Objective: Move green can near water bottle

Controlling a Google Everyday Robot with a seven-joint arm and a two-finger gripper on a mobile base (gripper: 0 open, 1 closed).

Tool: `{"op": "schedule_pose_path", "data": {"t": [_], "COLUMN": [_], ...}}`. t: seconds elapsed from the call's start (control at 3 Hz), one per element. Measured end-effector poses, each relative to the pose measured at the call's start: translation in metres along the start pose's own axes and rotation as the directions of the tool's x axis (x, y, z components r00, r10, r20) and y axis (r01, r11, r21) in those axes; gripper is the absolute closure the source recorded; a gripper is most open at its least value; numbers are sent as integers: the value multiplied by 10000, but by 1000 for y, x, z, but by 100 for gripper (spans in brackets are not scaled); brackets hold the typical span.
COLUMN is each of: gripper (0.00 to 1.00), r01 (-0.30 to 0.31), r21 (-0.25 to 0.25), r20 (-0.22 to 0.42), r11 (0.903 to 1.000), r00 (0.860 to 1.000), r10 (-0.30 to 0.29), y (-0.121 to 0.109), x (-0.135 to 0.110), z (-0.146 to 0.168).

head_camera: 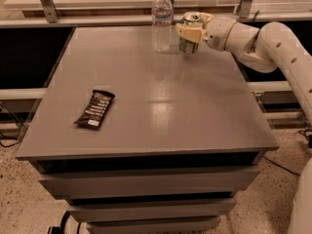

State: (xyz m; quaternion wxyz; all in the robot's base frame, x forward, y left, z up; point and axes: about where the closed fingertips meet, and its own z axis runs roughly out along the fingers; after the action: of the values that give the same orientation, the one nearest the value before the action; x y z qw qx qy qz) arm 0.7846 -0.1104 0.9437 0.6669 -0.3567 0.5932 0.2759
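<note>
The green can (pixel 188 43) with a silver top stands at the far right of the grey table (pixel 156 101), its base at or just above the surface. The gripper (pixel 191 29) reaches in from the right and is opening around the can, one cream finger across its upper front. The water bottle (pixel 161 20), clear with a white cap, stands upright just left of the can with a narrow gap between them.
A dark snack bar wrapper (pixel 95 109) lies on the left half of the table. The white arm (pixel 273 43) spans the far right edge. A rail and metal posts (pixel 46 1) run behind the table. Drawers sit below the front edge.
</note>
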Motion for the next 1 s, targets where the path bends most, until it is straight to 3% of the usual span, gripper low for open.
{"op": "schedule_pose_path", "data": {"t": [0.67,1.0], "gripper": [13,0], "r01": [-98,-167], "r21": [-101,-129], "r20": [116,-85], "r11": [9999,9998], "r00": [9999,9998], "r10": [99,166], "y": [3,6], "x": [10,14], "z": [15,18]}}
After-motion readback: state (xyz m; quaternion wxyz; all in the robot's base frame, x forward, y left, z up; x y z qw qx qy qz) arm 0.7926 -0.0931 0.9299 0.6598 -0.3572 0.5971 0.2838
